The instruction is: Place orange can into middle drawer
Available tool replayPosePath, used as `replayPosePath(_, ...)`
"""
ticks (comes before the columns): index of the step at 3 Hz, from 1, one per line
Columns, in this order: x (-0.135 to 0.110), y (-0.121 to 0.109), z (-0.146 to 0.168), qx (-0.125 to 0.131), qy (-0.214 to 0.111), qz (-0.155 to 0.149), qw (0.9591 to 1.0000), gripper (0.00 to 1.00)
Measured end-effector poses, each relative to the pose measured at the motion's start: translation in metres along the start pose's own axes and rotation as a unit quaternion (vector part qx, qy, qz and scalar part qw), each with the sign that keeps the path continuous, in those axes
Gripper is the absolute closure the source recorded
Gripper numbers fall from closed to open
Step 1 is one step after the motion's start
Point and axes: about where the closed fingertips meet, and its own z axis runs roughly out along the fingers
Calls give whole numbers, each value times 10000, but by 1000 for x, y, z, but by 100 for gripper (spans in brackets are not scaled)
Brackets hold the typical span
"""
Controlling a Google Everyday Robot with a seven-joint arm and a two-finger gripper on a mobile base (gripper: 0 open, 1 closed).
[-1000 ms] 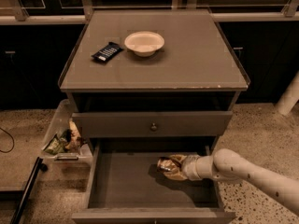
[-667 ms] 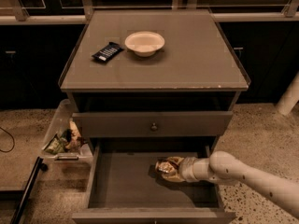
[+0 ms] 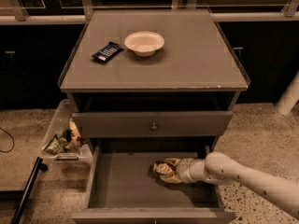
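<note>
Low inside the pulled-out wide shallow grey middle drawer (image 3: 117, 192), the two-finger gripper (image 3: 163, 171) is opening around the small shiny orange-gold can (image 3: 162, 167), right of centre, with bare floor open leftward and both clear of the drawer's walls.

Speckled stone floor (image 3: 266, 129), grey drawer cabinet (image 3: 187, 64) centred, dark cupboards (image 3: 32, 64) behind, clear bin (image 3: 58, 122) beside it, dim light
</note>
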Motion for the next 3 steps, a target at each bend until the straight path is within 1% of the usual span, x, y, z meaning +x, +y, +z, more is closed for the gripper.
replayPosePath(2,0,0,0,0,0,0,10000,34)
replayPosePath(3,0,0,0,-1,0,0,10000,12)
